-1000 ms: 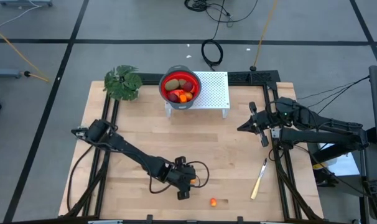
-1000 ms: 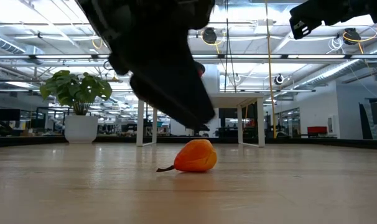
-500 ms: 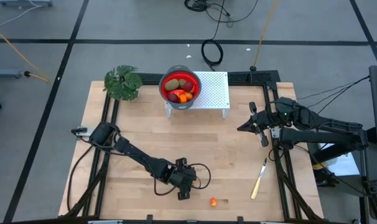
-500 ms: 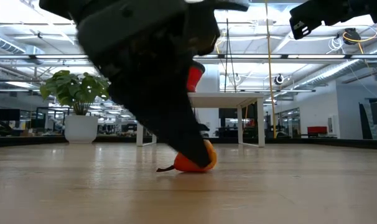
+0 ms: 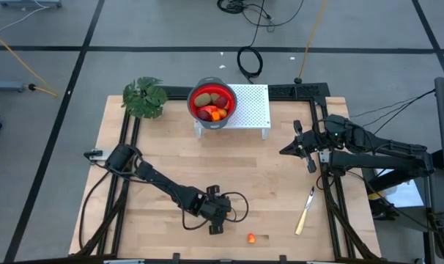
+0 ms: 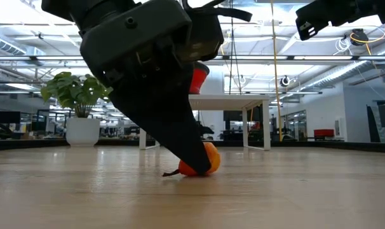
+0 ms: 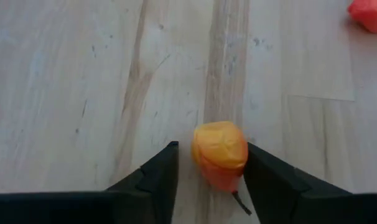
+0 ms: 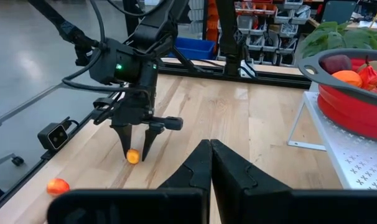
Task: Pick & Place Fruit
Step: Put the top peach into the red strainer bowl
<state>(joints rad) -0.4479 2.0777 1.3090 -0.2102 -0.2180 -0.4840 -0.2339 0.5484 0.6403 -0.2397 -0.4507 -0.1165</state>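
Fruit (image 7: 219, 154): small, orange, dimpled, dark stem.

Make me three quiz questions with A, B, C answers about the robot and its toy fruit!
1. Where is the knife?
A. In the bowl
B. On the table near the right arm
C. Under the plant

2. What colour is the inside of the bowl holding fruit?
A. Red
B. Blue
C. White

3. What is the left hand doing?
A. Parked high over the bowl
B. Holding the knife
C. Down at the table with its fingers either side of the small orange fruit

Answers: 1 B, it lies on bare wood there. 2 A, the lining shows red. 3 C, the wrist view shows a finger on each side.
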